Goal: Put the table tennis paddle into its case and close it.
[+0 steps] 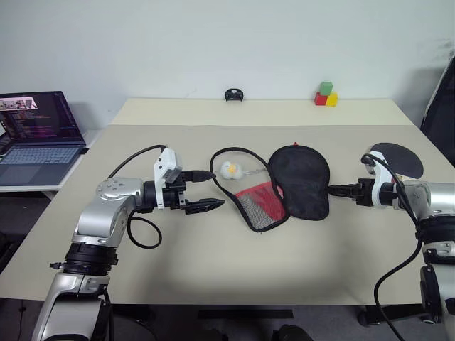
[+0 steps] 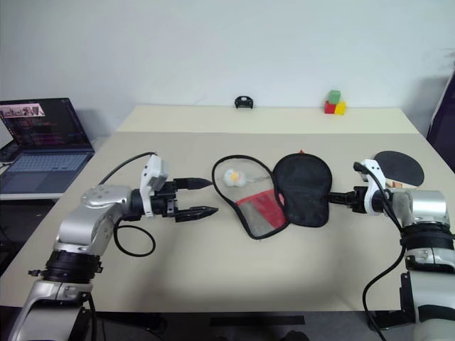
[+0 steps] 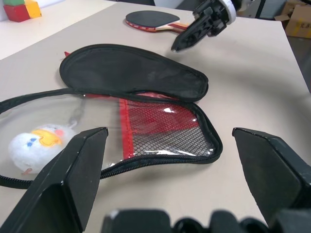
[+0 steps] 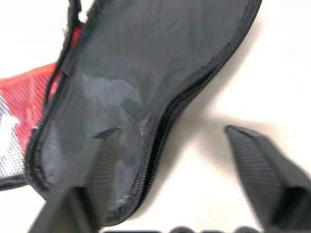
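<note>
Black, red-edged table tennis paddle (image 1: 398,159) lies behind the released right gripper (image 1: 338,190); unzipped black-and-red fabric case (image 1: 284,186) lies between it and the released left gripper (image 1: 207,190).

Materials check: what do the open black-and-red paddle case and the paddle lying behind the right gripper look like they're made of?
Black-and-red zip-edged paddle case: soft woven fabric, matte; its flap sags and creases. The opened half looks like red backing under black mesh and glossy clear plastic, judging by the glare. Zipper material unclear.

Black-faced paddle with red edge: matte face, probably rubber; the striped handle looks like light wood.
</note>
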You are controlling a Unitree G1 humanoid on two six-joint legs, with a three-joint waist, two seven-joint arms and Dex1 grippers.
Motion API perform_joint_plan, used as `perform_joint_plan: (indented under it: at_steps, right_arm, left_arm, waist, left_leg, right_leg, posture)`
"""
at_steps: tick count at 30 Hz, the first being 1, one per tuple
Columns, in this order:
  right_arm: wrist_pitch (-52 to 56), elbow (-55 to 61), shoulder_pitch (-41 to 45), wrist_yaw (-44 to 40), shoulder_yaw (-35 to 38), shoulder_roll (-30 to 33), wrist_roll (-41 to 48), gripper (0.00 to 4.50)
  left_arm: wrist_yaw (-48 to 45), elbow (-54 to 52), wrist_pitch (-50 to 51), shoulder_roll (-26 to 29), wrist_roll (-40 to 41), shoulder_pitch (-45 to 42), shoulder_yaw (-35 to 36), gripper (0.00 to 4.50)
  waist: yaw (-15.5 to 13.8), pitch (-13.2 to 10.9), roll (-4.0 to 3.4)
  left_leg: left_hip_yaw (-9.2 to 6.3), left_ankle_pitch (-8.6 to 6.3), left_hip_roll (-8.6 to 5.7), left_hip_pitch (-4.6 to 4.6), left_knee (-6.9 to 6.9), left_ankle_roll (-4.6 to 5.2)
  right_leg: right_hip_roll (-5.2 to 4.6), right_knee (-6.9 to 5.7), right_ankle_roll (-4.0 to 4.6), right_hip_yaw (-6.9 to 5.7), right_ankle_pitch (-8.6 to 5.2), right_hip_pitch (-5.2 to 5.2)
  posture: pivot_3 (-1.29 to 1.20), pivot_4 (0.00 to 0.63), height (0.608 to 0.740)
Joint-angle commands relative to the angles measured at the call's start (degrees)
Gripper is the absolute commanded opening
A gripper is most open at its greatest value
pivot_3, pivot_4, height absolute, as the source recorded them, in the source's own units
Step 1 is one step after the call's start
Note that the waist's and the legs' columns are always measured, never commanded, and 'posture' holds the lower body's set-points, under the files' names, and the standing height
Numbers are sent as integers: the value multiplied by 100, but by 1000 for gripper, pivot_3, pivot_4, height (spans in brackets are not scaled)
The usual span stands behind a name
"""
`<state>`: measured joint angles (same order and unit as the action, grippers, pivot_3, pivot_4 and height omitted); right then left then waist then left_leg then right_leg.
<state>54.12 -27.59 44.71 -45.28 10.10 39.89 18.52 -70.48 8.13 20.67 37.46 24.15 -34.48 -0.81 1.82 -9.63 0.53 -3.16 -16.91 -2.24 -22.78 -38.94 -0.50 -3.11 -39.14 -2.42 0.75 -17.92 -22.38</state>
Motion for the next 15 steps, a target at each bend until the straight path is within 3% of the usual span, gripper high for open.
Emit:
perform_joint_plan:
  at_steps: [1, 8, 15]
  right_arm:
    - [-1013, 385, -27, 980, 683, 68, -180, 4466]
    - [-2155, -273, -279, 2500, 788, 77, -912, 4466]
    - [-2772, -1657, 228, 3400, 774, -53, -1166, 4466]
  left_arm:
    - [303, -459, -18, -117, 19, 27, 75, 4500]
    - [861, -470, -248, -386, -346, -131, -65, 4500]
    - [669, -253, -3, -702, -306, -846, -373, 4500]
  waist:
    - [-5, 0, 0]
    - [-6, 1, 1]
    - [19, 1, 1]
  left_leg:
    - [0, 0, 0, 0, 0, 0]
    - [5, 1, -1, 2, 1, 0]
    - [19, 3, -2, 4, -1, 3]
  right_leg:
    - [0, 0, 0, 0, 0, 0]
    - [0, 0, -1, 2, 1, 2]
    - [0, -6, -4, 11, 2, 3]
  posture:
    - [0, 150, 740]
    - [0, 150, 740]
    - [0, 150, 740]
